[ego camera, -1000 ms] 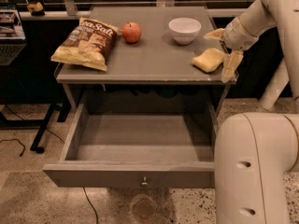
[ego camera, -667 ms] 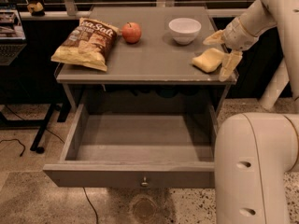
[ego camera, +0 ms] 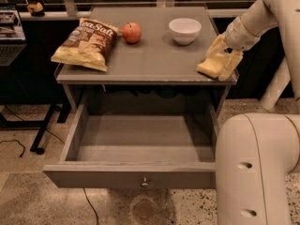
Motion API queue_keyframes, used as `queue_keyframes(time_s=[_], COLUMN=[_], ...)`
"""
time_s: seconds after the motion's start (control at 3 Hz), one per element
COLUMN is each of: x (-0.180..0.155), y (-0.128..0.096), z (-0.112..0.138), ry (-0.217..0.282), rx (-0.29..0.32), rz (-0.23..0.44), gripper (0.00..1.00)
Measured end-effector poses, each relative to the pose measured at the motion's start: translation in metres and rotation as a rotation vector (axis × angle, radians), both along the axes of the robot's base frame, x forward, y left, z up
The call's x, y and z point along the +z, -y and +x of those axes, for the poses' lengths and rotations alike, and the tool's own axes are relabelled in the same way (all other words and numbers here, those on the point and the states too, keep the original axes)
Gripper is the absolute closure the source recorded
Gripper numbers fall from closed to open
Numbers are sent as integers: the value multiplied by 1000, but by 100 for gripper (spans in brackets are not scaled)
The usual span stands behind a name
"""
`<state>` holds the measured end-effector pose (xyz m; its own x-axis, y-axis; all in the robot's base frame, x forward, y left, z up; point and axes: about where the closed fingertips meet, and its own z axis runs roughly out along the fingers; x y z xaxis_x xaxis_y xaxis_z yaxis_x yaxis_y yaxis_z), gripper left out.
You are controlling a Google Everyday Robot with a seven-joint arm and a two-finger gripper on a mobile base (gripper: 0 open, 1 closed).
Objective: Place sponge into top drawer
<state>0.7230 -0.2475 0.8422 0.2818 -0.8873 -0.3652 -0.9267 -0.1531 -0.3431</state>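
The pale yellow sponge (ego camera: pixel 209 66) lies on the grey table top (ego camera: pixel 154 55) at its front right corner. My gripper (ego camera: pixel 221 61) comes in from the right and sits down over the sponge, closing, with one finger on each side of it. The sponge rests on the table. The top drawer (ego camera: pixel 140 175) below the table top is pulled wide open. Its grey inside is bare and its small round knob (ego camera: pixel 145 183) faces me.
A chip bag (ego camera: pixel 86 43) lies at the left of the table top, a red apple (ego camera: pixel 132 33) at the back middle and a white bowl (ego camera: pixel 184 30) at the back right. My white base (ego camera: pixel 255 172) stands right of the drawer. Cables run on the floor at the left.
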Motion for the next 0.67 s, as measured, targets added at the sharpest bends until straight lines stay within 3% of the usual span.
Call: queue_keyframes(time_s=[0.33, 0.67], x=[0, 0], y=[0, 0], z=[0, 0], ry=[0, 0], rx=[0, 0], rz=[0, 0], gripper=[89, 100])
